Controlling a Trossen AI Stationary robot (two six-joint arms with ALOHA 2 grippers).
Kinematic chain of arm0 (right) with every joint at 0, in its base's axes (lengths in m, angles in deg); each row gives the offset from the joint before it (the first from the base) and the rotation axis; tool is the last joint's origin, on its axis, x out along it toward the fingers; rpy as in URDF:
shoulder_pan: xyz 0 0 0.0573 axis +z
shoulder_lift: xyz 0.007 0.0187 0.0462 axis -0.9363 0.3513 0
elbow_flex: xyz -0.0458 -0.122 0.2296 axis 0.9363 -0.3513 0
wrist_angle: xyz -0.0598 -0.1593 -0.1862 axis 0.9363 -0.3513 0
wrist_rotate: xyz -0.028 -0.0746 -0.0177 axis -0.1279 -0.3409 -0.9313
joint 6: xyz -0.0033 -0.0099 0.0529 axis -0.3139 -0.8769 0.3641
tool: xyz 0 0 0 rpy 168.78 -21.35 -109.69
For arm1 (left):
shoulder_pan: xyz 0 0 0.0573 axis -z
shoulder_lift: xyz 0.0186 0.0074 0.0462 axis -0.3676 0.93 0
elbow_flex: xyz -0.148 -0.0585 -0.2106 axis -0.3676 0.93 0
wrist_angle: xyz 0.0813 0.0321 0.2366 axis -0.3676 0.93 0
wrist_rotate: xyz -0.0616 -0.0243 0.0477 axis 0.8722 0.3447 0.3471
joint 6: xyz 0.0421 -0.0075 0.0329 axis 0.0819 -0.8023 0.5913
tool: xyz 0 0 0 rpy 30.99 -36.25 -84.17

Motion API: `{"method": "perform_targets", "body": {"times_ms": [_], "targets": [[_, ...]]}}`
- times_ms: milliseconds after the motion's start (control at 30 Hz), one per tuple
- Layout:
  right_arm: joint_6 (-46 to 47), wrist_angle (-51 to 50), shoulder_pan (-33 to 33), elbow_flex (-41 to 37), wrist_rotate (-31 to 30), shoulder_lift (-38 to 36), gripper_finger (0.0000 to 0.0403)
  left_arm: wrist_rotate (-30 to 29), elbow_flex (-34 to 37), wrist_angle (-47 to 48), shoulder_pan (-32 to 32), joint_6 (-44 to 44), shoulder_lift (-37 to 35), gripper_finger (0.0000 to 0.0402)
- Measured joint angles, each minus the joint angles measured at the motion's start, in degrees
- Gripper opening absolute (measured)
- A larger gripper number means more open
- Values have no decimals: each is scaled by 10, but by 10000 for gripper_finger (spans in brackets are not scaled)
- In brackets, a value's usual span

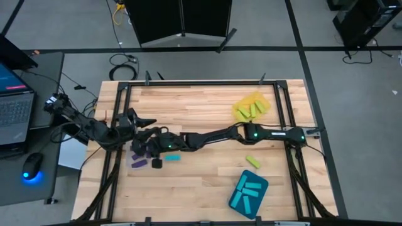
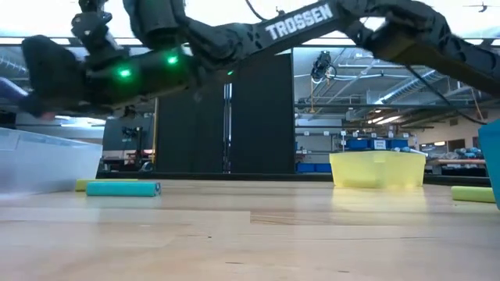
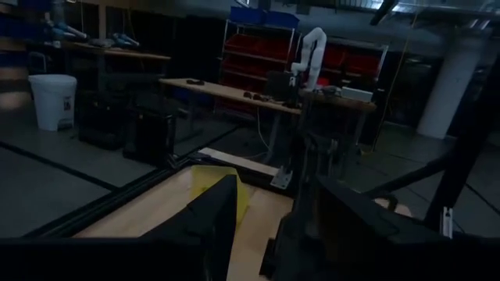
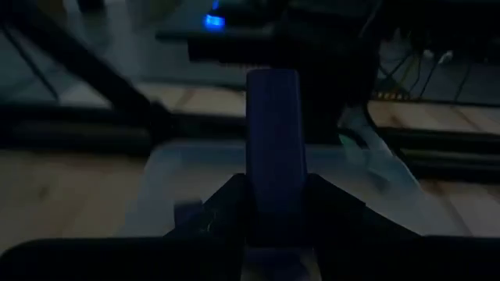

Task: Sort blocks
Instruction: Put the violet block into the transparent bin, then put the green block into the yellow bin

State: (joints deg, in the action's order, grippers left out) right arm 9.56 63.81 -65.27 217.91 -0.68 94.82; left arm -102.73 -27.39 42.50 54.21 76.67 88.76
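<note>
The right arm reaches far across the pale wooden table (image 1: 207, 182) toward its left side, and the right gripper (image 4: 273, 199) has its two dark fingers closed tight on a dark purple oblong block (image 4: 273, 129), which stands up between them. In the right wrist view it is held over a clear plastic tray (image 4: 164, 176) that lies near the table's left edge. The left gripper (image 1: 147, 122) sits just beside that spot, at the left rim of the table; its fingers are parted.

In the high view several purple bars (image 1: 139, 162) lie in the clear tray, and a cyan-blue bar (image 1: 171, 157) lies just to their right on bare wood. A single yellow-green bar (image 1: 252, 162) lies apart, right of centre. The shallow yellow tray (image 1: 242, 103) near the far right of the table holds a few yellow-green bars, and the teal tray (image 1: 237, 199) near the near right edge holds cyan bars (several, laid at angles).

The middle of the table and its near left part are bare wood, open between the two clusters. The black metal frame (image 1: 188, 83) runs along the table's edges. Beyond the left edge stands a laptop (image 1: 14, 103) with a glowing blue mouse (image 1: 31, 168).
</note>
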Motion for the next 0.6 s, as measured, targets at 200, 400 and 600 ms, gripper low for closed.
{"method": "perform_targets", "body": {"times_ms": [200, 400, 600], "targets": [[28, 3, -2, 10, 5, 14, 150, 5, 0, 0, 0, -1, 0, 173], [8, -17, -9, 10, -24, -18, 319, 11, 0, -4, 0, 1, -1, 172], [-4, -19, -8, 2, -34, -22, 321, 14, 0, 0, 0, -2, -3, 172]]}}
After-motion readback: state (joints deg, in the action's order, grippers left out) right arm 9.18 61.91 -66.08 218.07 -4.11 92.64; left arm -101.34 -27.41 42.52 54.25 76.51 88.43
